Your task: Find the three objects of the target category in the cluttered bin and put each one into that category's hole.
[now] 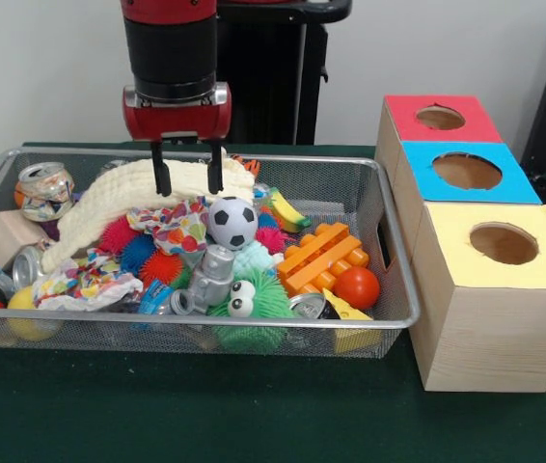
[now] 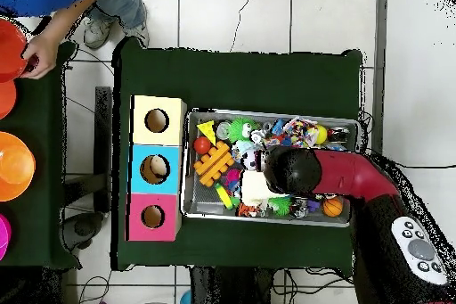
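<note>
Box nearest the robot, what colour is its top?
Red top, with a round dark hole. Clearest in the front view.

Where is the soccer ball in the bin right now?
In the front view, the soccer ball sits mid-bin on the clutter, just below the open gripper, right of the crumpled colourful wrapper and left of the orange brick.

Dark green bench point(image 1: 254, 415), carrying two things directly: a wide wire-mesh bin point(image 1: 394, 241) (heaped with toys and crushed cans) and, just beside it, a row of three pale wooden boxes. Red-topped box point(image 1: 442, 118), blue-topped box point(image 1: 466, 172) and yellow-topped box point(image 1: 497, 289) set touching in a line, each with a round hole on top.
</note>
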